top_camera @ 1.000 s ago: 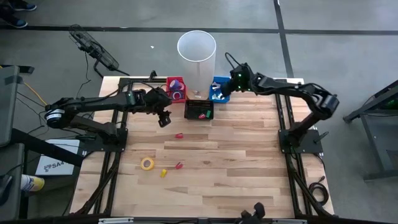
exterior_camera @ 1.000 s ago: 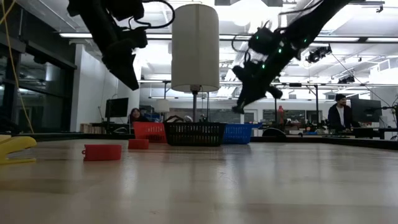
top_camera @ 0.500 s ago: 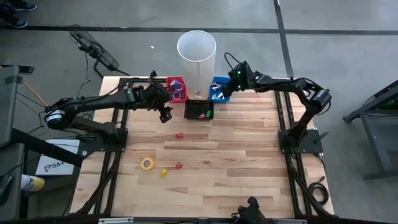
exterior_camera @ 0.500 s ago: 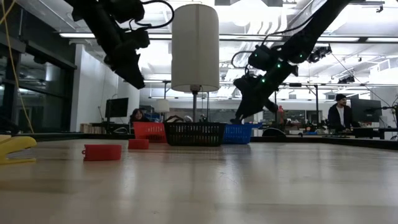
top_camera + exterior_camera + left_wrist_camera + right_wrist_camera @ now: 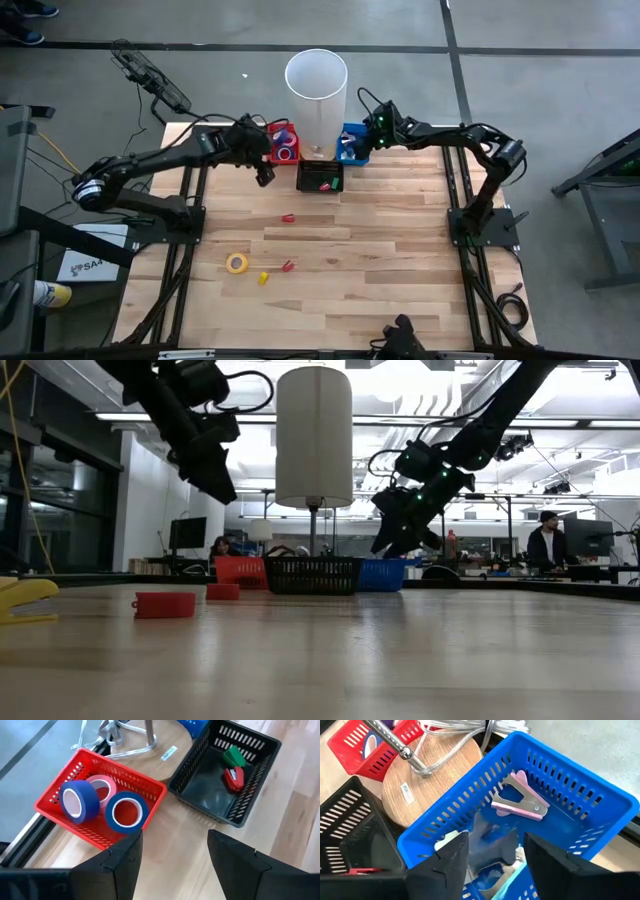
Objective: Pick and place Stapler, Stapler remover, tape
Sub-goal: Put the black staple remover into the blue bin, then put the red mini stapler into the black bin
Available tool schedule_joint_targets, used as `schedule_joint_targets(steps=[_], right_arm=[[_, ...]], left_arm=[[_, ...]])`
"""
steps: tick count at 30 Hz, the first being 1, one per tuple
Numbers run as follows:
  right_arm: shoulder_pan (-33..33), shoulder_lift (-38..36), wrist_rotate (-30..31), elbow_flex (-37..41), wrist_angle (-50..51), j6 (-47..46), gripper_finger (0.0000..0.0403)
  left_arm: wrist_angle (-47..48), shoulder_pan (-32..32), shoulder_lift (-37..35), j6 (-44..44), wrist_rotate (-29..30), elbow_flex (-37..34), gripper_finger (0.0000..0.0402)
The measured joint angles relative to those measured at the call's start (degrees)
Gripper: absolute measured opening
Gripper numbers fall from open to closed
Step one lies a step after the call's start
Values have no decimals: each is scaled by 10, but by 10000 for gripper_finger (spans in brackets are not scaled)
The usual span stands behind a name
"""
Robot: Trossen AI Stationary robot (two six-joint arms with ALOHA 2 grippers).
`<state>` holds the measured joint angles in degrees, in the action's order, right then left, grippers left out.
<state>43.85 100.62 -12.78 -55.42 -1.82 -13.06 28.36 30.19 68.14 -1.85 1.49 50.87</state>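
1. Lying on pale wood planks, the table (image 5: 380, 250) carries three slotted plastic baskets at its far edge: a red basket (image 5: 57, 787), a black basket (image 5: 260, 750) and a blue basket (image 5: 580, 790), set round the wooden disc foot of a white cylinder lamp (image 5: 316, 85).
2. Ring-shaped tape fills the red basket: two blue rolls (image 5: 127, 812) and a pink roll (image 5: 100, 787). A yellow roll (image 5: 237, 263) lies flat on the near planks, well apart.
3. Red and green staplers (image 5: 234, 770) sit in the black basket; a pink stapler remover (image 5: 520, 800), claw-shaped with a metal rivet, lies in the blue one.
4. Small red pieces (image 5: 287, 217) lie loose mid-table.
5. Since a second ago, the left gripper (image 5: 264, 172) has shifted toward the red basket, and the right gripper (image 5: 362, 140) has moved lower over the blue basket with its fingers spreading.
6. Now the left arm reaches across from the left, its gripper just beside the red basket, jaws wide and empty.
7. Stretched from the right, the right arm tilts its gripper down over the blue basket, jaws apart, holding nothing.
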Motion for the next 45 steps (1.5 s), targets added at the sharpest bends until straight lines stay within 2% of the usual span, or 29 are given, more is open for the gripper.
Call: schedule_joint_targets(steps=[11, 28, 32, 36, 41, 45], right_arm=[[16, -29, 4, 0, 11, -4, 189], [21, -193, 17, 0, 157, 31, 190], [14, -229, 18, 0, 200, 31, 189], [-1, -260, 17, 0, 235, 45, 190], [-29, -284, 12, 0, 264, 71, 189], [-45, -295, 2, 0, 276, 72, 190]], left_arm=[[3, 20, 0, -6, -45, 0, 218], [56, 20, 62, -43, -131, 0, 218], [64, 20, 90, -44, -177, 0, 218], [69, -1, 119, -79, -218, 0, 218], [91, -50, 158, -129, -220, 0, 218], [87, -91, 185, -130, -213, 0, 218]])
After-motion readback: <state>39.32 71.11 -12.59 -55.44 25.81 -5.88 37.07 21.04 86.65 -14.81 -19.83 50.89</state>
